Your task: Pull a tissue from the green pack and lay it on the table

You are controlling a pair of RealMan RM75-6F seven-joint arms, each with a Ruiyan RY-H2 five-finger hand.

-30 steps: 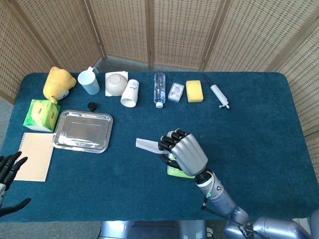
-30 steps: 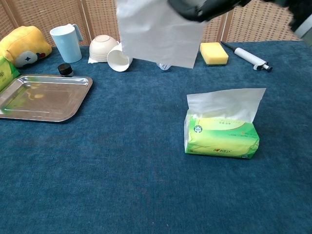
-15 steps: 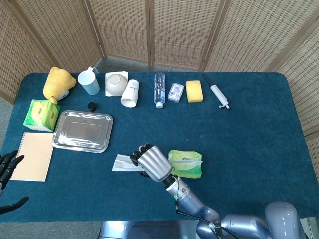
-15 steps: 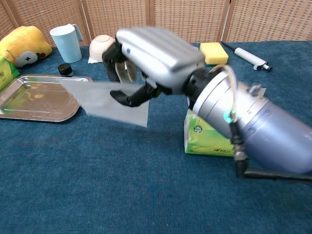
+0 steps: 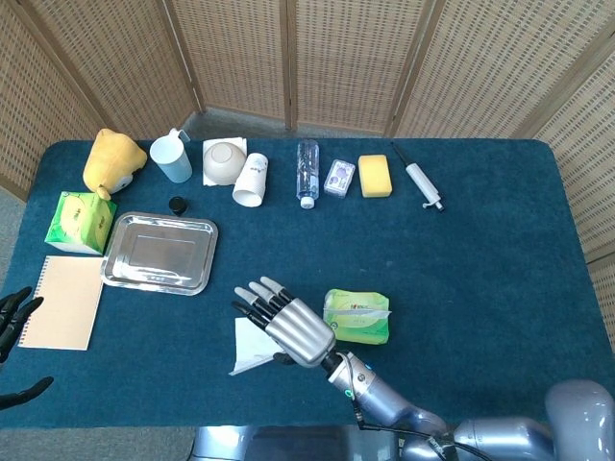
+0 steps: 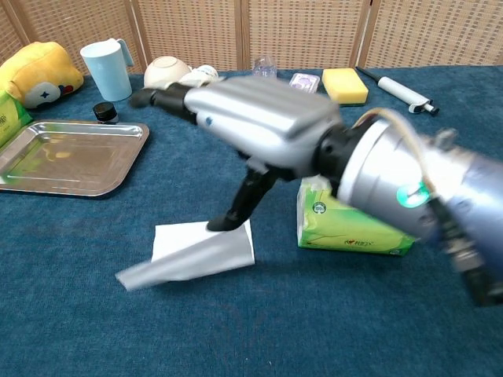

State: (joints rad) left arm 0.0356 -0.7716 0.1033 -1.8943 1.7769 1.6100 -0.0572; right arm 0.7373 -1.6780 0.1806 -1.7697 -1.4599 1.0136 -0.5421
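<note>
The green tissue pack [image 5: 356,316] [image 6: 346,225] lies on the blue table, near the front middle. A white tissue [image 5: 252,348] [image 6: 196,251] lies on the cloth to the pack's left. My right hand [image 5: 286,322] [image 6: 251,118] hovers over the tissue with its fingers spread. The hand holds nothing. My left hand [image 5: 13,322] shows only as dark fingers at the head view's left edge, apart and holding nothing.
A steel tray [image 5: 159,252] [image 6: 67,155] lies left of the tissue, a notebook [image 5: 63,301] further left. Along the far edge stand a yellow plush [image 5: 110,160], blue cup [image 5: 173,157], bowl [image 5: 224,160], paper cup [image 5: 250,180], bottle [image 5: 307,171], sponge [image 5: 375,176] and pipette [image 5: 423,184]. Another green box [image 5: 80,223] sits at left.
My right hand carried the tissue left from above the pack, came down and spread its fingers. The tissue now lies on the table, let go.
</note>
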